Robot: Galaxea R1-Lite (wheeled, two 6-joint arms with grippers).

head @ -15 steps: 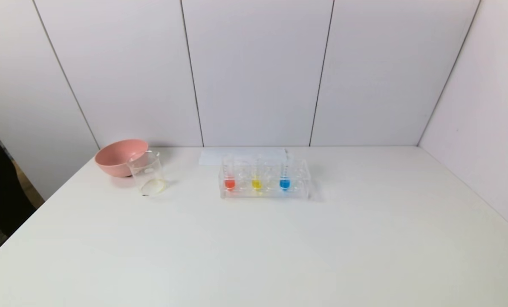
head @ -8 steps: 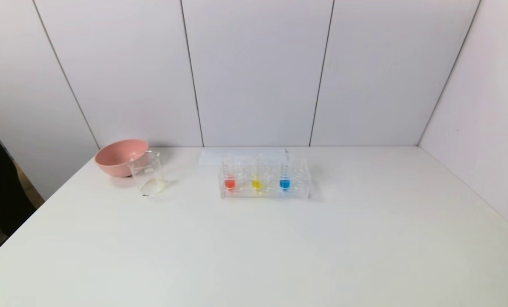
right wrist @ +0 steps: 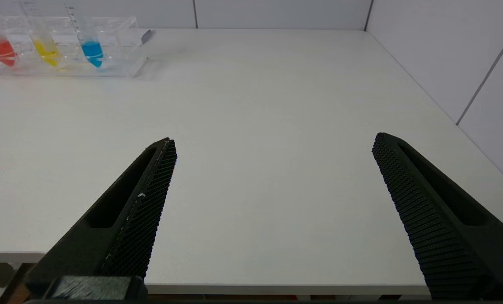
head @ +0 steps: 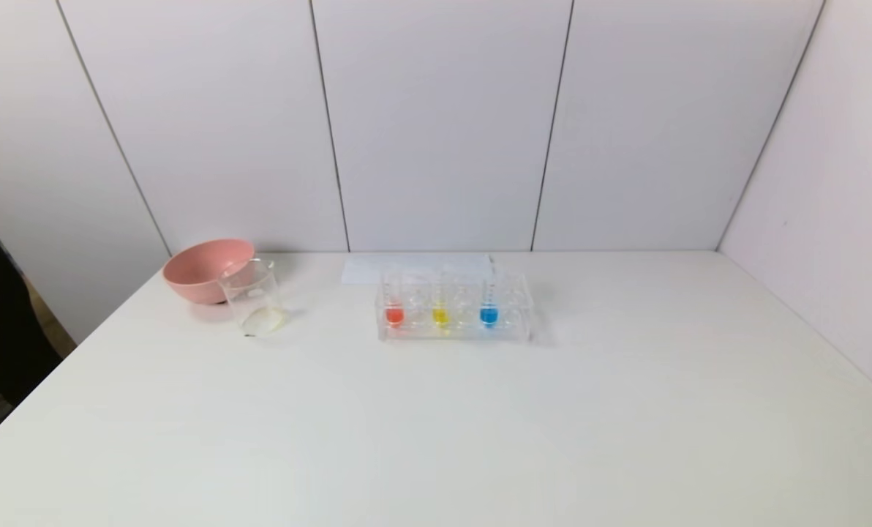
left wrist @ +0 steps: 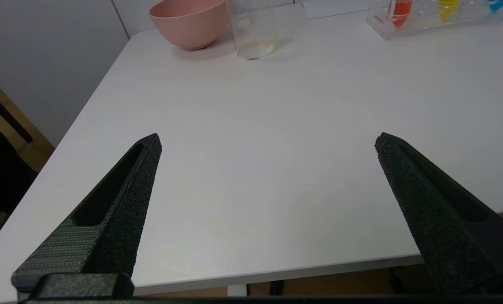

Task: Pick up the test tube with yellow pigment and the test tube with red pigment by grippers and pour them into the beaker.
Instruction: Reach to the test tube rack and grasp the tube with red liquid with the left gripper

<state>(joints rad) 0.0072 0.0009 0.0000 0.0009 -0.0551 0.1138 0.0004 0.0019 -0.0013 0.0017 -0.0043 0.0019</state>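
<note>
Two grippers hang over the near edge of the white table (head: 436,424), neither reaching into the head view. The left gripper (left wrist: 267,139) has its two black fingers spread wide with nothing between them; the right gripper (right wrist: 272,141) stands the same way, wide apart and empty-handed. Farther back, at mid-table, sits one clear rack (head: 454,326) holding three tubes upright in a row: the red tube (head: 393,306) on the left, the yellow tube (head: 440,307) beside it, and the blue tube (head: 489,306) to the right, with an empty slot between yellow and blue. Each carries a little coloured liquid at its base. To the left of the rack, well apart from it, stands one glass beaker (head: 254,298), upright, with a pale film at its bottom. One pink bowl (head: 205,269) sits just behind the beaker, overlapping it in view; whether they touch I cannot tell. One flat white sheet (head: 415,266) lies behind the rack, near the wall.
</note>
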